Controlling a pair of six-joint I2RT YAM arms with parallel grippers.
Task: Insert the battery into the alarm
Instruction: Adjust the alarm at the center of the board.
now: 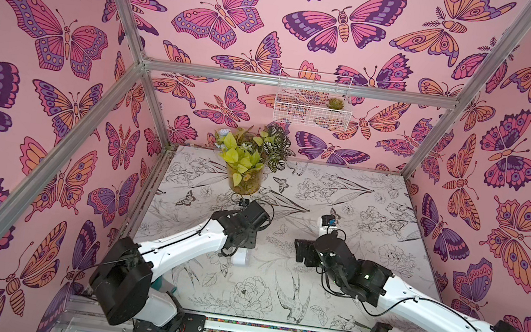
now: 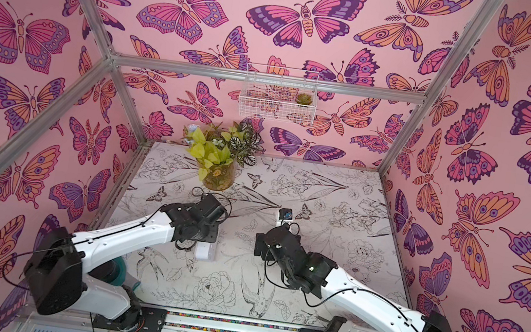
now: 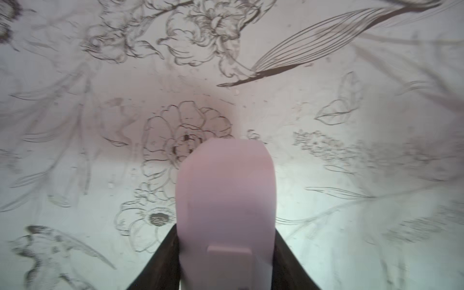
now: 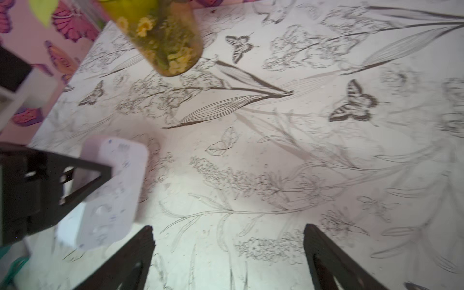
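Left fingers [image 3: 160, 263] gripping the white alarm [image 3: 226, 190] by its sides, right fingers [image 4: 133, 253] spread wide and empty nearby

Both arms are reaching inward, wrists bending down. Left tool [image 3: 225, 233] is pinching the alarm [image 3: 226, 180], and right tool [image 4: 228, 226] is hovering with its jaws spread wide.

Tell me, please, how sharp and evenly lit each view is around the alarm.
Left wrist view: the alarm looms soft and pink-tinted, tabletop print smeared toward the sides. Right wrist view: motion-blurred, the alarm's markings unreadable. Both top views: crisp and evenly lit, though the alarm is mostly hidden.
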